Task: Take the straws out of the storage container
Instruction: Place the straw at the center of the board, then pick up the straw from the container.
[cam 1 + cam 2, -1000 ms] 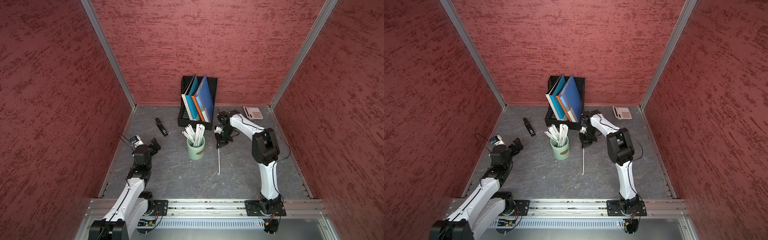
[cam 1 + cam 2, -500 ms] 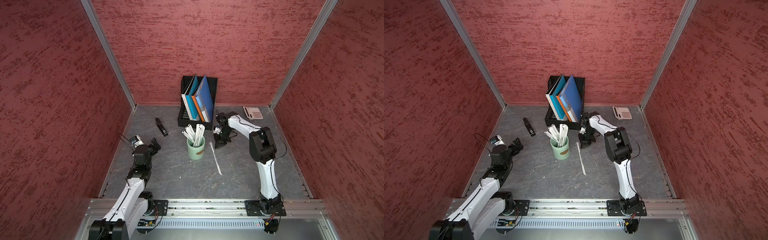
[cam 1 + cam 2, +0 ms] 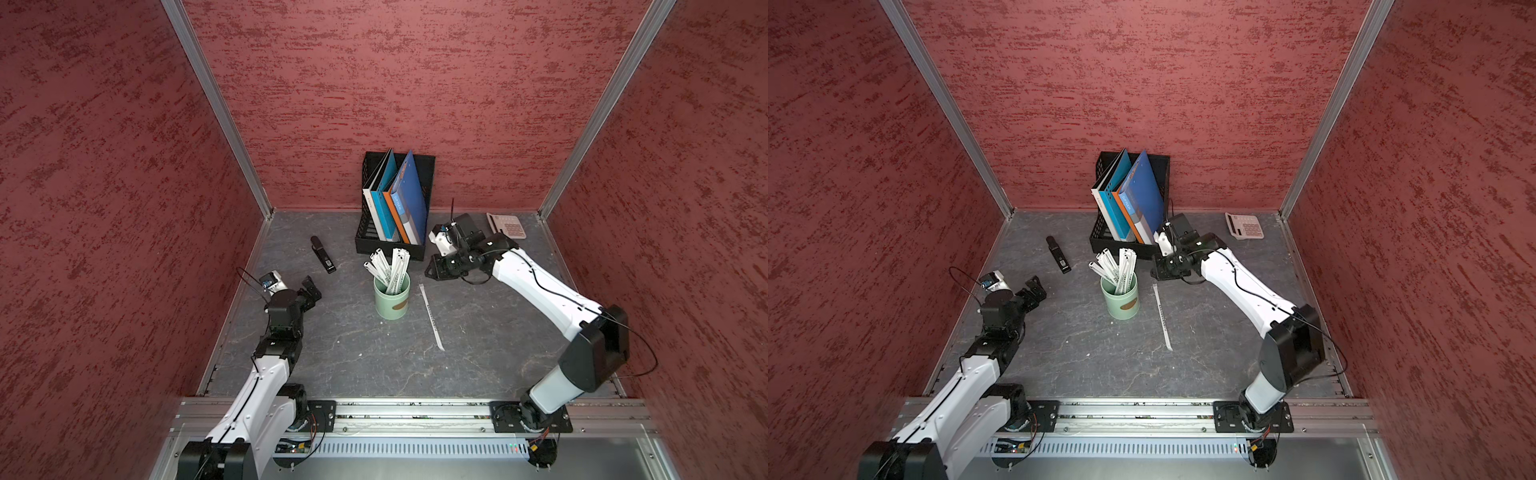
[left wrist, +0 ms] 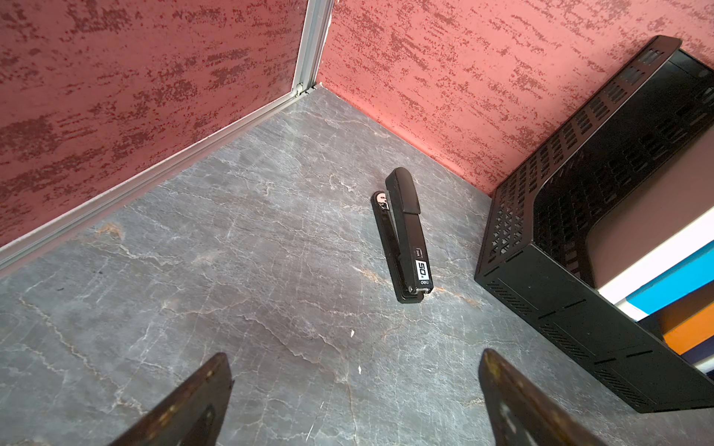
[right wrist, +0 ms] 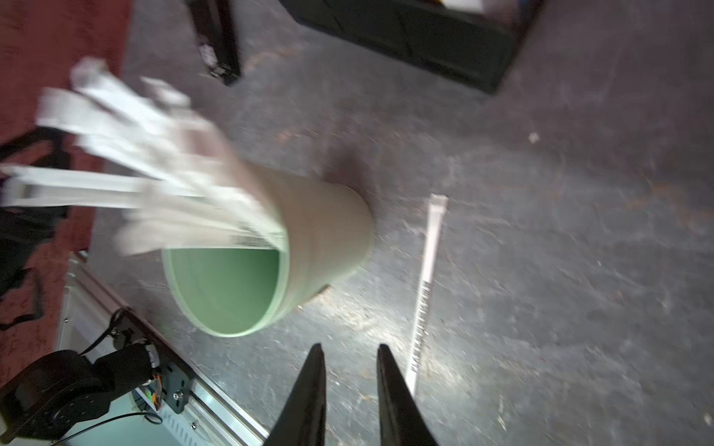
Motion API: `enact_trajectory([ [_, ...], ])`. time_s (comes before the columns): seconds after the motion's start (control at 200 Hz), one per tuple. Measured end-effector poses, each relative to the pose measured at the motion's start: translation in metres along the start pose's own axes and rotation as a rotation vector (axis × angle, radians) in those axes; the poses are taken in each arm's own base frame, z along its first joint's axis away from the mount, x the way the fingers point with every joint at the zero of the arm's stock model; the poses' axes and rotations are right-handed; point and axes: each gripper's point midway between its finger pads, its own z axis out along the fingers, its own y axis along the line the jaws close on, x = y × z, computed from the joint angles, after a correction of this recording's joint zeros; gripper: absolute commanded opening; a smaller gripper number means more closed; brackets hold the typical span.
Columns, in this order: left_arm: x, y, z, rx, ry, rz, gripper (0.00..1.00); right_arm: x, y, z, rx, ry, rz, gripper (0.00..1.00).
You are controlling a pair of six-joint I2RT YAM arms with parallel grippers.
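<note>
Straw (image 5: 426, 285) now flat, apparently beside right gripper (image 5: 349, 349)

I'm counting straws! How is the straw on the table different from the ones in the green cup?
The lone straw lies flat on the grey table, outside the green cup; the bunched straws stand tilted inside it. The lone straw lies by itself; the bunched straws lean together. Both have white paper wrappers with dark print.
</note>
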Motion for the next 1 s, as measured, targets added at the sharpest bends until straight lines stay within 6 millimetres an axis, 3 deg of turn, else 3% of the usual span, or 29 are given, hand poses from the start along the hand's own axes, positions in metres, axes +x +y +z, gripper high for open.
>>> enact_trajectory([
  [0.085,0.000,0.000,0.000,0.000,0.000,0.000,0.99,-0.002,0.029,0.002,-0.021,-0.030,-0.040,0.23],
  [0.175,0.000,0.000,0.000,-0.001,0.000,-0.001,0.99,0.000,0.041,0.012,-0.018,-0.035,-0.050,0.23],
  [0.621,0.000,0.001,0.000,-0.002,-0.001,-0.001,1.00,-0.006,0.031,0.050,0.040,-0.037,-0.008,0.22],
  [0.997,0.000,0.001,0.000,-0.002,-0.001,-0.001,1.00,-0.015,0.034,0.063,0.038,-0.040,-0.007,0.18],
])
